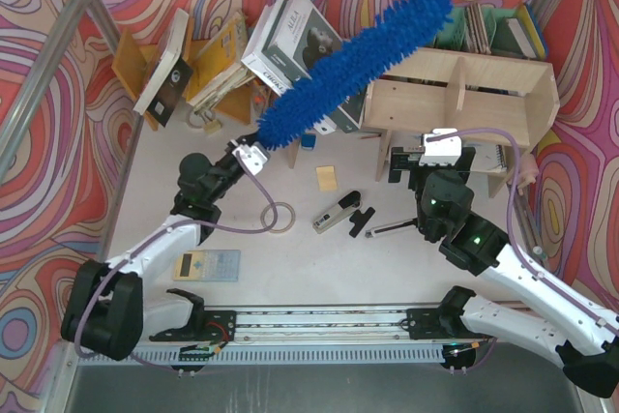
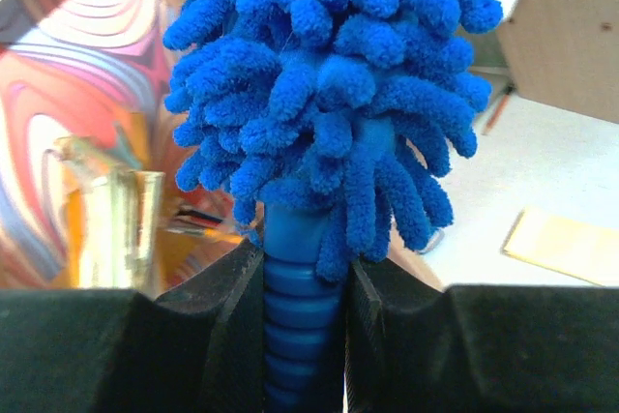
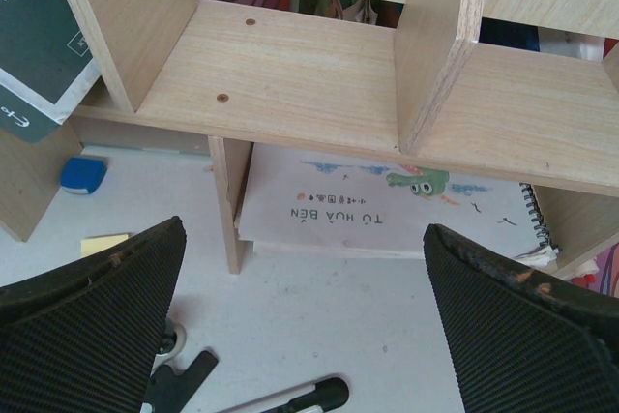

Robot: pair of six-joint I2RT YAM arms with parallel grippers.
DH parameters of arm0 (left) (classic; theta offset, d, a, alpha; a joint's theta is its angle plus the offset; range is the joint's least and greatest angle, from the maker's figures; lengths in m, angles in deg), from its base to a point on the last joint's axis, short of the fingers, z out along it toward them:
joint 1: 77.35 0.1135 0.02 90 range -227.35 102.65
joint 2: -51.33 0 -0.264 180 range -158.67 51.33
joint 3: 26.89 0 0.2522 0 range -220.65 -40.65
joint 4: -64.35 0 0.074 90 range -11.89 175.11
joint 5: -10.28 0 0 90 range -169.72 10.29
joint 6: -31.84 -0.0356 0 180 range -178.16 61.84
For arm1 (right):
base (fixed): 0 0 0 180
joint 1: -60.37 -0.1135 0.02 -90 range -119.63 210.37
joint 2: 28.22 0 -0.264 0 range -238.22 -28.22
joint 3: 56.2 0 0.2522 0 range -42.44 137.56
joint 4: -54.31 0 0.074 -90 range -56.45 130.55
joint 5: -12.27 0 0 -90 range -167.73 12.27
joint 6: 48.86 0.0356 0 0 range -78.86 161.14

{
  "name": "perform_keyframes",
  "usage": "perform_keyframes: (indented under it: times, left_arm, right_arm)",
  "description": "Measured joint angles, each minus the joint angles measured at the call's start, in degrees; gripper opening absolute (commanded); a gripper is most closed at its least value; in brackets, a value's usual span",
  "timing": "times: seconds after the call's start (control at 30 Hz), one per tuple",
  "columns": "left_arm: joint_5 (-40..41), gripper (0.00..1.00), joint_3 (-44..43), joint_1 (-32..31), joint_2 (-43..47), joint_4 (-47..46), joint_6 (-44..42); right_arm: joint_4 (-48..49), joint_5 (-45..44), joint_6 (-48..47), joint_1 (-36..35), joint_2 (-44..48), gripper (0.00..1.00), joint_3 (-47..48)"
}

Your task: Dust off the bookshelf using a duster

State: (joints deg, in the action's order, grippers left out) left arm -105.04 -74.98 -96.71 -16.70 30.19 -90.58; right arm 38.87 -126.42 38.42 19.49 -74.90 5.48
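Gripping the duster by its ribbed blue handle, the left tool is clenched on it. In the left wrist view the handle sits pinched between the two black fingers of the left tool, with the fluffy blue head of the duster filling the upper frame.

From above, the duster slants up and to the right off the table. It crosses in front of the tilted books and the left end of the bookshelf, and its tip is near the patterned back wall. Cannot tell if the head touches the shelf or the books.

The bookshelf stands at the back right of the table. It is pale plywood with upright dividers. The right tool hangs just in front of its lower front edge, jaws spread wide, holding nothing. In the right wrist view the right tool faces the bookshelf. A spiral notebook lies flat in the bottom compartment, and the open bays above it are bare wood.

The orange-brown rack sits back left with books leaning in it. On the table lie:
- a yellow sticky note
- a pale ring
- a stapler-like item
- a thin rod with a black clip
- a calculator near the left arm
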Motion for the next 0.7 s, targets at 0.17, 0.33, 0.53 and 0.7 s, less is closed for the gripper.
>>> perform_keyframes:
  times: [0.17,0.33,0.53,0.7]
  left_arm:
    - [0.1,0.0,1.7,-4.7,-4.5,-2.0,-0.9]
    - [1.0,0.0,4.3,-8.1,-8.5,-5.1,-1.1]
    - [2.8,0.0,7.0,-9.5,-10.3,-7.6,-2.0]
    - [4.9,0.0,5.7,-9.5,-5.9,-4.9,-4.3]
  right_arm:
    - [0.0,-0.2,0.0,0.0,-0.5,0.99,0.0]
    - [0.0,-0.4,0.0,0.0,-0.5,0.99,0.0]
    - [0.0,-0.4,0.0,0.0,-0.6,0.99,0.0]
    - [0.0,-0.4,0.0,0.0,-0.6,0.99,0.0]
